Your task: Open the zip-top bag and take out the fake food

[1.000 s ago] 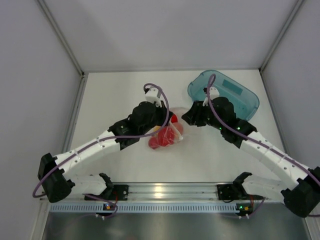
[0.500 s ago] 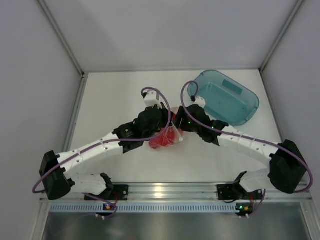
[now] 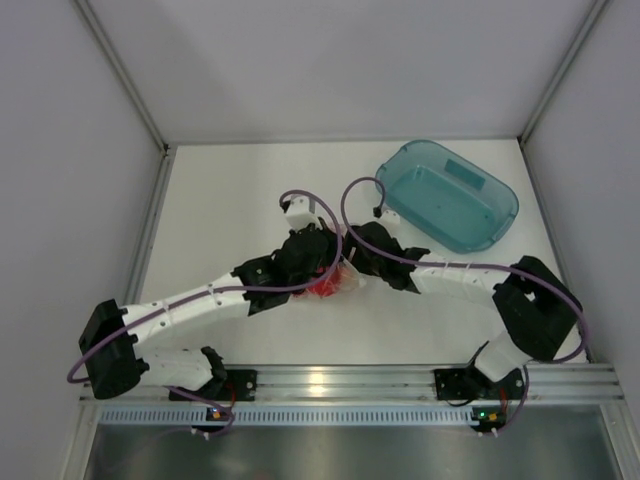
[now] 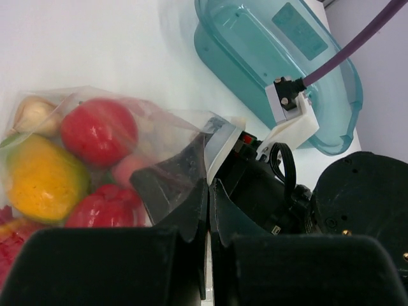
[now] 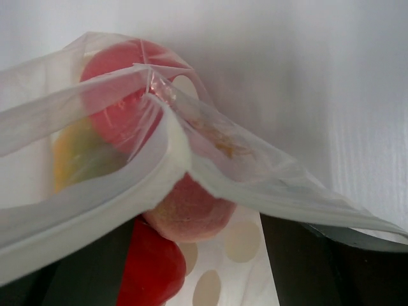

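The zip-top bag (image 3: 336,284), clear with white dots, lies mid-table between both grippers. The fake food fills it: in the left wrist view a red piece (image 4: 99,131) and a yellow one (image 4: 41,178), in the right wrist view a pinkish peach (image 5: 188,210) and a red piece (image 5: 150,268). My left gripper (image 3: 326,264) is shut, its tips (image 4: 208,191) pinching the bag's film near its top corner (image 4: 217,131). My right gripper (image 3: 351,264) is open, with the bag's parted lip (image 5: 159,146) and dotted side between its fingers (image 5: 306,255).
A teal translucent oval tub (image 3: 450,195) stands at the back right and looks empty; it also shows in the left wrist view (image 4: 268,57). White walls close in the table on three sides. The right arm's purple cable loops above the bag.
My right arm has swung left from the tub down to the bag, opposite my left gripper. My left gripper has lowered slightly with the bag.
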{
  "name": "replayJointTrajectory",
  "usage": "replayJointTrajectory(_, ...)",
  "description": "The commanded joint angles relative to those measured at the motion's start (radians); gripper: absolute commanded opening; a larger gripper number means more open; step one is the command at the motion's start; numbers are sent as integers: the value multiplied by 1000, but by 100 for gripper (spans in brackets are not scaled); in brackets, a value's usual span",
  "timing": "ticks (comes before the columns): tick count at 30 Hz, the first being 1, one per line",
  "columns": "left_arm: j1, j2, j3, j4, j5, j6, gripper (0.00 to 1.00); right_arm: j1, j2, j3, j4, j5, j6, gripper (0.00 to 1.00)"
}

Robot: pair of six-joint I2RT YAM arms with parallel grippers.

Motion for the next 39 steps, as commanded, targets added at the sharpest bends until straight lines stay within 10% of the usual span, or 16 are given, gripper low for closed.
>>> replayJointTrajectory(1,-2,3,-25,70,-6,-37,0,16,50,-7,148,-18,27,76)
replayJointTrajectory(29,-1,0,-129,37,-149,-48,0,48,280,58,58,20,131,79)
replayJointTrajectory(39,-2,2,-129,32,-172,-46,0,49,160,-8,125,61,116,36)
